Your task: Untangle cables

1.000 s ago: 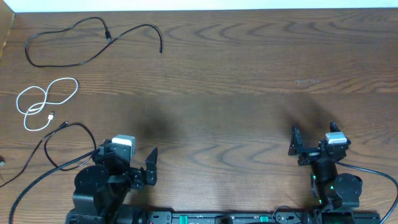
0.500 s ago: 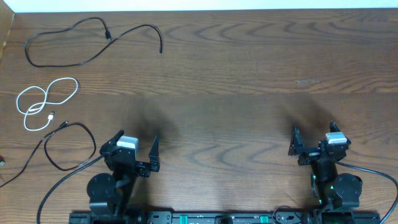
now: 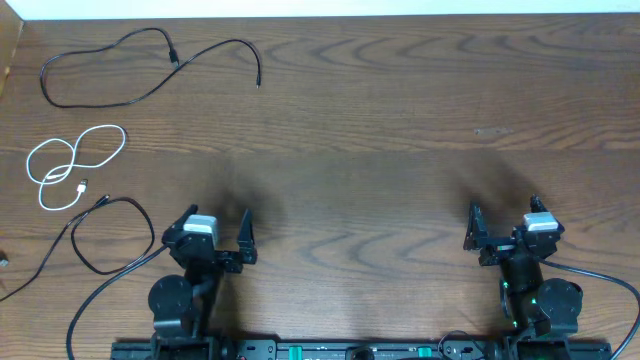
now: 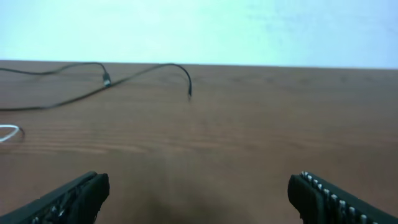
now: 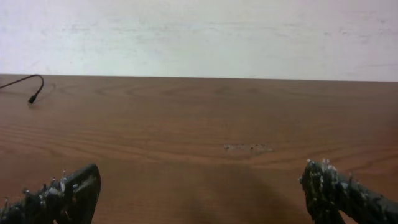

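Observation:
Three cables lie apart on the left of the wooden table, with no knot. One black cable (image 3: 175,62) curves along the far left and also shows in the left wrist view (image 4: 149,70); its plug end shows in the right wrist view (image 5: 31,98). The white cable (image 3: 52,176) is coiled at the left edge, and a bit of it shows in the left wrist view (image 4: 7,132). The second black cable (image 3: 103,203) loops just left of my left gripper (image 3: 218,214) (image 4: 199,193), which is open and empty. My right gripper (image 3: 503,212) (image 5: 199,186) is open and empty, far from all cables.
A thicker black arm wire (image 3: 110,285) runs along the table at the near left, close to the second black cable's loop. The table's far edge meets a white wall (image 4: 249,31). A small pale scuff (image 3: 495,131) marks the wood at right.
My left arm has turned from angled right to pointing straight ahead, its gripper staying open. The right arm and the cables have not moved.

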`<state>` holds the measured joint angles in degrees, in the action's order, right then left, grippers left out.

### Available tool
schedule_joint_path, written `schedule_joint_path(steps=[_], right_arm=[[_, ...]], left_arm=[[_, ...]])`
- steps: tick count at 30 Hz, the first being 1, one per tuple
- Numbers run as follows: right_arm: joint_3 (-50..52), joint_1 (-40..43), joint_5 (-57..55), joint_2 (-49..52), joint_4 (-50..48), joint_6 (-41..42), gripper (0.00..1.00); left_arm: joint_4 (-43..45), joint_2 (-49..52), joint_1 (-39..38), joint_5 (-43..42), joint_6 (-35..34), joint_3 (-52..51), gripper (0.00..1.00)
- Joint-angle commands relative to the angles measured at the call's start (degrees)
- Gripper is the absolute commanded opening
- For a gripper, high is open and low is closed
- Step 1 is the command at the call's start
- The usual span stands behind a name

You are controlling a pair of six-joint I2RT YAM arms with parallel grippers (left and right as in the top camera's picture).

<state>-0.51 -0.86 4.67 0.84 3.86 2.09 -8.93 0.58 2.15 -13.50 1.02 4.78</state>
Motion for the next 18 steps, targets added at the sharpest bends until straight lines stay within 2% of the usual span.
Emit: schedule_joint_path(steps=[1, 4, 8, 13, 18], right_arm=[[0.22, 0.46, -0.02, -0.46, 0.15, -0.68, 1.0], [0.22, 0.46, -0.02, -0.46, 0.15, -0.66, 0.99], [0.22, 0.46, -0.02, -0.46, 0.15, -0.68, 0.99], [0.2, 0.46, -0.02, -0.46, 0.15, -0.66, 0.99], [0.2, 0.46, -0.02, -0.46, 0.15, -0.66, 0.99]], left_arm=[[2.32, -0.52, 0.28, 1.84, -2.36, -2.01, 0.98], [6.27, -0.52, 0.28, 4.37, -6.25, -4.66, 0.98], [6.19, -0.52, 0.24, 7.08, -8.28, -4.55, 0.98], [5.09, -0.52, 0.24, 9.99, -8.17, -4.55, 0.98], [4.94, -0.52, -0.26, 10.12, -3.96, -4.55, 0.97]])
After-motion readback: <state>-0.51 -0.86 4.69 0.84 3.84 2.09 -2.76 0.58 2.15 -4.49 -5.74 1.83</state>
